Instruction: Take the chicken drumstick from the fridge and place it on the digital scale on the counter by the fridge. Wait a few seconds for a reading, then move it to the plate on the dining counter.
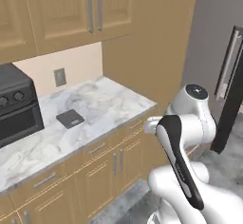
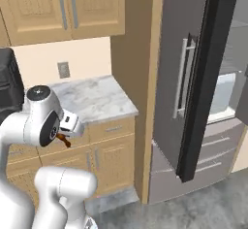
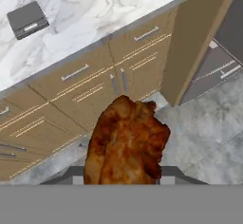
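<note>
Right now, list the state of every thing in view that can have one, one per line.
Fridge: door swung open, white interior showing.
Chicken drumstick: out of the fridge, held in the air in front of the lower cabinets.
End effector: shut on the chicken drumstick.
Digital scale: flat on the marble counter, nothing on it.
Toaster oven: door closed.
Upper cabinets: doors closed.
Lower cabinets: doors and drawers closed.

Count: 1 chicken drumstick (image 3: 126,142), right at the hand. 1 digital scale (image 1: 70,118) on the 1 marble counter (image 1: 104,104), well ahead of the hand. 1 black toaster oven (image 1: 16,107) beyond the scale. 1 wall outlet (image 1: 60,77). 1 fridge (image 2: 193,77), off to the hand's side, 1 door open.
</note>
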Controlling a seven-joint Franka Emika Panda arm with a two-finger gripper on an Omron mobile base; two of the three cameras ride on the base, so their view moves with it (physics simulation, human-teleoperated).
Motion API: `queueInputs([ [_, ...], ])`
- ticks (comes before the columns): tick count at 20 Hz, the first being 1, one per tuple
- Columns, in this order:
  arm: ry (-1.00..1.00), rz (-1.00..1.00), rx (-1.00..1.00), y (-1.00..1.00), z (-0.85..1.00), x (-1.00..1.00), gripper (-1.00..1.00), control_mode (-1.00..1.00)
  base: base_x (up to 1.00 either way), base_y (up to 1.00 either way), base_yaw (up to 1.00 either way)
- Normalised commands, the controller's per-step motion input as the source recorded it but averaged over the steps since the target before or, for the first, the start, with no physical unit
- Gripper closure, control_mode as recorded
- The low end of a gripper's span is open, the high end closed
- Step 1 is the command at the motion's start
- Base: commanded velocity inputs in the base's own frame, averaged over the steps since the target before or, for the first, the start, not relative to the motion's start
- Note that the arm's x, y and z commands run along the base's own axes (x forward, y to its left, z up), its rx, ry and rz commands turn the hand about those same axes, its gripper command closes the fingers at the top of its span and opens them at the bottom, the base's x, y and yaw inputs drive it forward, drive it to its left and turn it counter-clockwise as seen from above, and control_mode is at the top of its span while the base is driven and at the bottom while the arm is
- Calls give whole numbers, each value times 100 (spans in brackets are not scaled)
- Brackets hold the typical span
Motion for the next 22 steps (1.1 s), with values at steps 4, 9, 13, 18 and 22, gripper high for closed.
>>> queueInputs([
  [4,0,0,0,0,0,0,100,100,-59,6,-88],
  [9,0,0,0,0,0,0,100,100,-64,2,-85],
  [13,0,0,0,0,0,0,100,100,-69,0,-83],
  [18,0,0,0,0,0,0,100,100,-75,0,-80],
  [22,0,0,0,0,0,0,100,100,-79,0,-76],
])
